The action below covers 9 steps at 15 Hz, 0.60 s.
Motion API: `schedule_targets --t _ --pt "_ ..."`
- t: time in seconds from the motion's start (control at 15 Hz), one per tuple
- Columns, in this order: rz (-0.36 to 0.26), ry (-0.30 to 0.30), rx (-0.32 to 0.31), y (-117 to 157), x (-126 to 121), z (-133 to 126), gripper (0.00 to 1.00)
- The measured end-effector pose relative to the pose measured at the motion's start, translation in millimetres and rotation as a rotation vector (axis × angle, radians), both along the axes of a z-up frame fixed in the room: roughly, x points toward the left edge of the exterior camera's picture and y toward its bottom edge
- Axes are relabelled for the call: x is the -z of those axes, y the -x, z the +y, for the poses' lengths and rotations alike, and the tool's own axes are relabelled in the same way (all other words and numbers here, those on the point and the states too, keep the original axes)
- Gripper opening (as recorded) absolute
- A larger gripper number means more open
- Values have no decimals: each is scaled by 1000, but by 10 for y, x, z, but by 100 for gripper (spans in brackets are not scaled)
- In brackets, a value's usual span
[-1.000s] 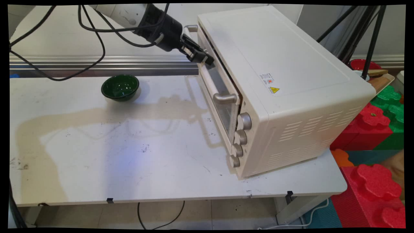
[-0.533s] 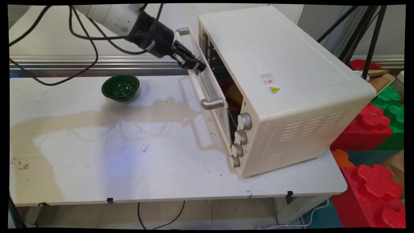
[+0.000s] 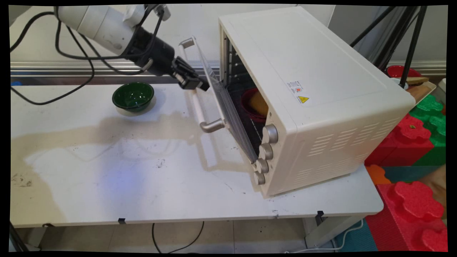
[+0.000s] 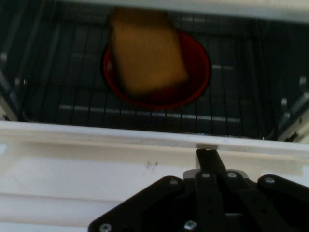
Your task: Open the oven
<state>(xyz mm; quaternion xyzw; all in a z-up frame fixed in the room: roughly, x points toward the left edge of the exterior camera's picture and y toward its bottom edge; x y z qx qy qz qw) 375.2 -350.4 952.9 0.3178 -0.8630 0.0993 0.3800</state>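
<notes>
My gripper (image 3: 203,86) is shut, its tips resting over the top edge of the cream toaster oven's (image 3: 314,71) glass door (image 3: 230,114), just past the door's handle (image 3: 198,107). The door hangs partly open, tilted towards the table. In the hand view the gripper (image 4: 206,155) lies against the door's white top rim (image 4: 96,140). Beyond it a red bowl (image 4: 198,72) with a slice of bread (image 4: 147,55) sits on the oven's wire rack (image 4: 58,87). The red bowl (image 3: 248,107) and bread (image 3: 259,102) also show in the main view.
A green bowl (image 3: 132,95) stands on the white table (image 3: 142,185) left of the door. Red and green foam blocks (image 3: 410,135) are stacked off the table's right end. Black tripod legs (image 3: 410,39) rise at the back right.
The gripper has moved left and down, and the oven door has swung from nearly closed to partly open, uncovering the red bowl and bread inside.
</notes>
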Motion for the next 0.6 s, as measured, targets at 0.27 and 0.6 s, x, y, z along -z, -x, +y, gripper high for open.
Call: schedule_targets --t 0.27,0.6 --pt "-17 -10 3 -111 98 80 0" --pt "-42 -19 12 -286 280 204 0"
